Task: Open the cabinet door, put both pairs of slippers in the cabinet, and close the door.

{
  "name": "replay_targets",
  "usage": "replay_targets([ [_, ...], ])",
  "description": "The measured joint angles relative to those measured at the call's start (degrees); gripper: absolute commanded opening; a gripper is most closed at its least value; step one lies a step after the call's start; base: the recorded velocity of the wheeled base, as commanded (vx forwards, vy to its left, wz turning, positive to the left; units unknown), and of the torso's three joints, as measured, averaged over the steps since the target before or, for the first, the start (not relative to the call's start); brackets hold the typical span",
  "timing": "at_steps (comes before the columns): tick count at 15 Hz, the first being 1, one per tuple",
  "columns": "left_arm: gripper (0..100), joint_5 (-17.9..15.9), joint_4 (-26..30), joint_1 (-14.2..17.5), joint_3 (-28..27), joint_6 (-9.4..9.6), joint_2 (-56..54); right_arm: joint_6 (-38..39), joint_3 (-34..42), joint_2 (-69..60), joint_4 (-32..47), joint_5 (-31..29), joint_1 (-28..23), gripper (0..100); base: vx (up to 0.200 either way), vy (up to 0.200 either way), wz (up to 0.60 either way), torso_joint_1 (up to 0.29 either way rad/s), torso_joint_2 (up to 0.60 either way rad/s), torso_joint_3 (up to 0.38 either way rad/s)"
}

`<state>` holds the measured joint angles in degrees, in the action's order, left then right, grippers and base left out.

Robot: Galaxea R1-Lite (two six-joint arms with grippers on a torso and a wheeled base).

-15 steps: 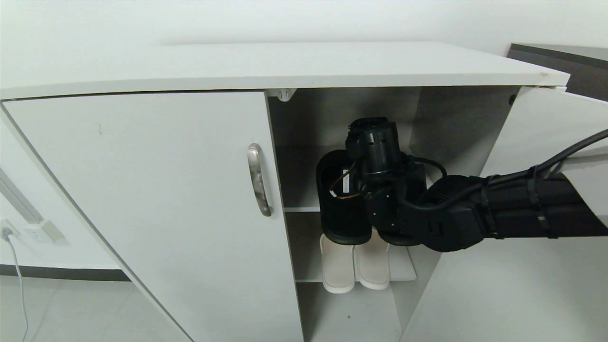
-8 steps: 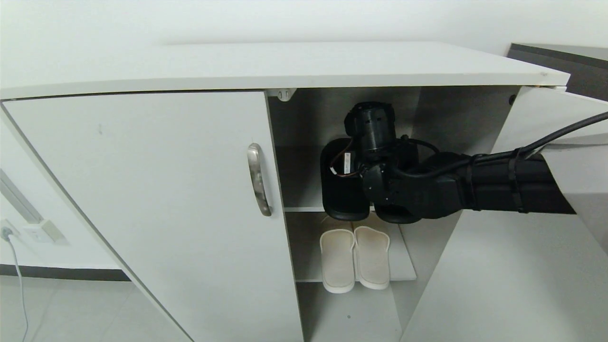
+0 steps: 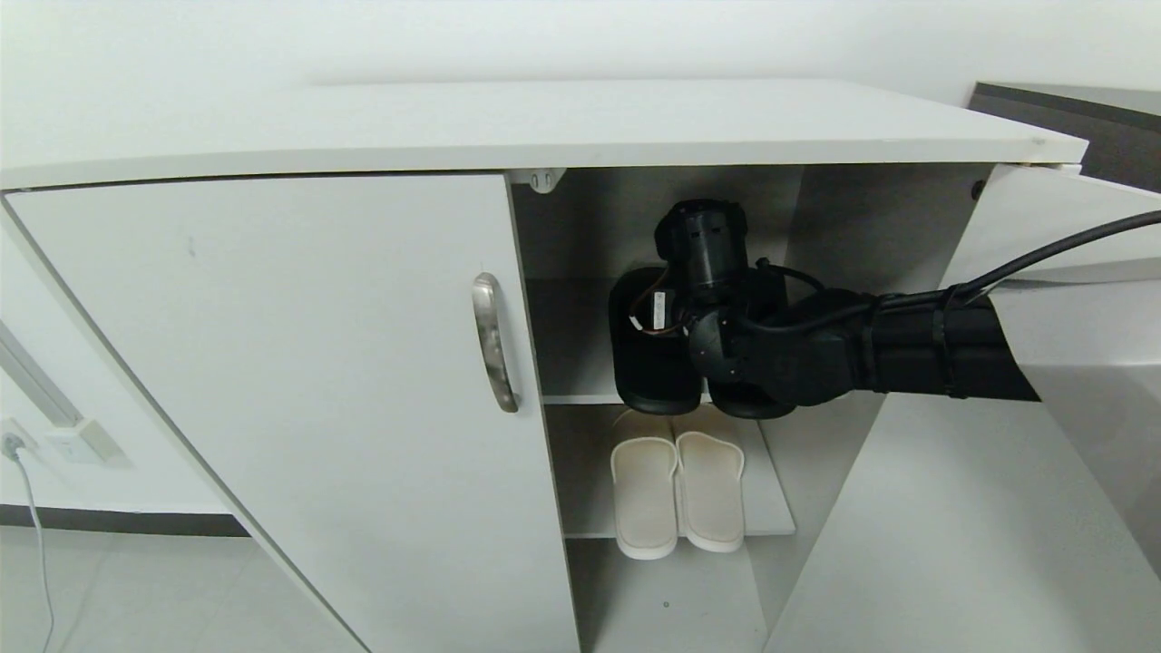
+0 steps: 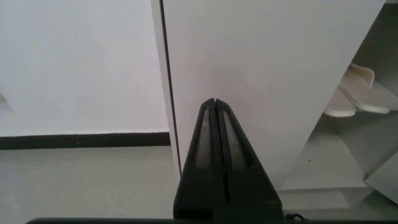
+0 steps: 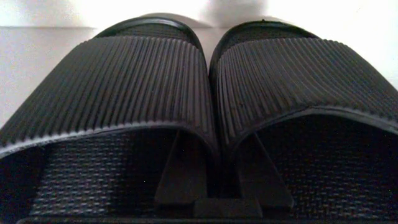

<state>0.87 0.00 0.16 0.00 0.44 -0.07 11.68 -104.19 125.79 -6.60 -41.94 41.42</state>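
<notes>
Now the black slippers [image 3: 648, 363] are inside the cabinet [image 3: 544, 118], at the level of its upper shelf [image 3: 571, 340], toes inward and heels just past the shelf's front edge. Whether their soles rest on the shelf I cannot tell. The right hand [image 5: 221, 180] holds them as a pair: one finger sits inside each slipper, and the two are clamped on the inner walls where the slippers meet. One level down, the white slippers [image 3: 676, 494] lie side by side on the lower shelf [image 3: 771, 517], soles down, heels hanging a little over its front edge. The right door [image 3: 925, 526] stands wide open, with the right arm reaching in past it. The left door [image 3: 272, 363] is shut, its metal handle [image 3: 494, 345] untouched. The left hand [image 4: 214, 106] hangs low in front of that shut door, fingers pressed together with nothing between them.

By my reading the task is well along: the door is open, one pair is stowed, and the second is being placed. What remains is to let go of the black pair, draw the arm out, and swing the right door closed.
</notes>
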Motion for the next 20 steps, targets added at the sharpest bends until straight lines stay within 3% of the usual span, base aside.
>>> replay_targets([
  [1, 0, 0.00, 0.00, 0.05, 0.00, 0.00, 0.00, 0.00, 0.00, 0.06, 0.04, -0.02, 0.00, 0, 0.000, 0.000, 0.00, 0.000, 0.00, 0.000],
  [2, 0, 0.02, 0.00, 0.05, 0.00, 0.00, 0.00, 0.00, 0.00, 0.11, 0.06, -0.02, 0.05, 100, 0.000, 0.000, 0.00, 0.000, 0.00, 0.000],
  [8, 0, 0.00, 0.00, 0.00, 0.00, 0.00, 0.00, -0.30, 3.84, -1.82, -0.18, -0.18, 0.63, 100, 0.000, 0.000, 0.00, 0.000, 0.00, 0.000],
  [20, 0, 0.02, 0.00, 0.00, 0.00, -0.11, 0.00, 3.04, 29.72, -19.93, -3.23, -0.78, 7.74, 100, 0.000, 0.000, 0.00, 0.000, 0.00, 0.000],
])
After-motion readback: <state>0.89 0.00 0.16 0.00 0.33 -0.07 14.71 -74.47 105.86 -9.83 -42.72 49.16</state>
